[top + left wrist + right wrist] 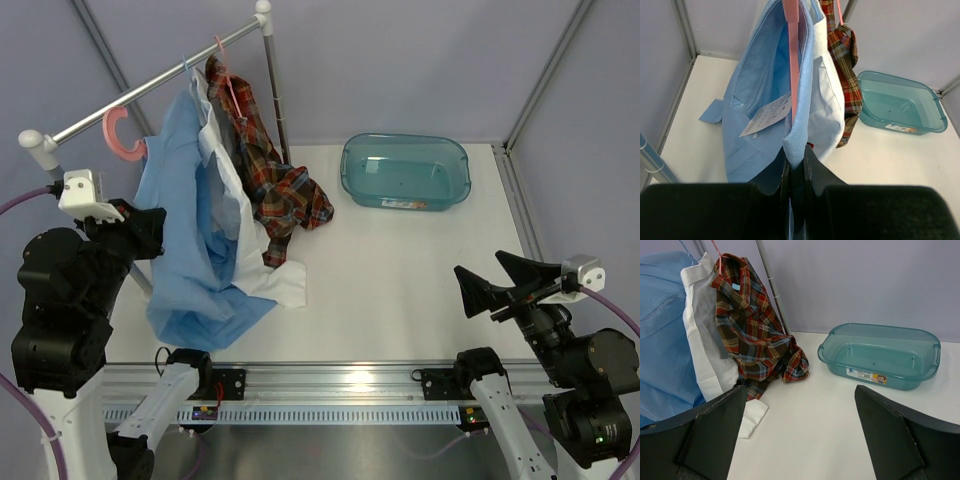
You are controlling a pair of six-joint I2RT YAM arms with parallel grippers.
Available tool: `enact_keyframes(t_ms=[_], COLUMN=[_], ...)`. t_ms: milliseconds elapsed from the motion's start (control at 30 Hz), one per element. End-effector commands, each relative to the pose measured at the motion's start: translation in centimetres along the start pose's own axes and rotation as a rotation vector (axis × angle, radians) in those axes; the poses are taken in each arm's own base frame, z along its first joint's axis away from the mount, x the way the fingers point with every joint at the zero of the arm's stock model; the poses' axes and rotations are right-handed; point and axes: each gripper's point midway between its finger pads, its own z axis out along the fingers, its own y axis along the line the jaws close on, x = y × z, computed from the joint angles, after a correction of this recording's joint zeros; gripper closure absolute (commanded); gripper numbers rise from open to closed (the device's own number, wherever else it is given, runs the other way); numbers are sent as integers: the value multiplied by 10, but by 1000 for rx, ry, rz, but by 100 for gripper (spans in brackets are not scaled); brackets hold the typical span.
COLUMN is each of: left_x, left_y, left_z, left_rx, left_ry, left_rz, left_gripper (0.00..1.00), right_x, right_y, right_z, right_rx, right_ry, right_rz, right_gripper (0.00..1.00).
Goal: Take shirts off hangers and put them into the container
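Three shirts hang bunched at the left. The light blue shirt (185, 230) (765, 75) (660, 330) is nearest my left arm, and its hem lies on the table. The white shirt (230, 190) (827, 110) (700, 350) comes behind it, then the plaid shirt (275, 180) (845, 60) (750, 330). My left gripper (150, 225) (797, 160) is shut on a fold of the light blue shirt, below a pink hanger (791, 50). Its pink hook (120, 135) shows beside the rail. The teal container (452, 185) (880, 75) (910, 380) stands at the back right, holding nothing. My right gripper (490, 285) (800, 390) is open over bare table.
A silver rail (150, 85) runs diagonally at the back left on an upright pole (275, 90). A second pink hanger (232, 85) (716, 250) carries the plaid shirt. A white paper tag (767, 115) hangs inside the blue shirt. Grey walls and frame struts enclose the table.
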Motion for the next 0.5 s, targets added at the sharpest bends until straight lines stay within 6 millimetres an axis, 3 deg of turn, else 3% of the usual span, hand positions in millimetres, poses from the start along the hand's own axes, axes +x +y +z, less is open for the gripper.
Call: enact_keyframes(t_ms=[0, 267, 467], left_x=[-24, 56, 74], left_y=[-32, -66, -85], left_z=[-18, -13, -16], left_rx=[185, 455, 585], left_ry=[-100, 127, 235], left_rz=[33, 30, 1], left_gripper=[100, 100, 100], right_x=[-2, 1, 4], right_y=[7, 5, 6], right_z=[-2, -1, 3], right_rx=[-41, -31, -40], right_ry=[-8, 2, 12], right_rz=[-4, -10, 3], right_gripper=[1, 1, 1])
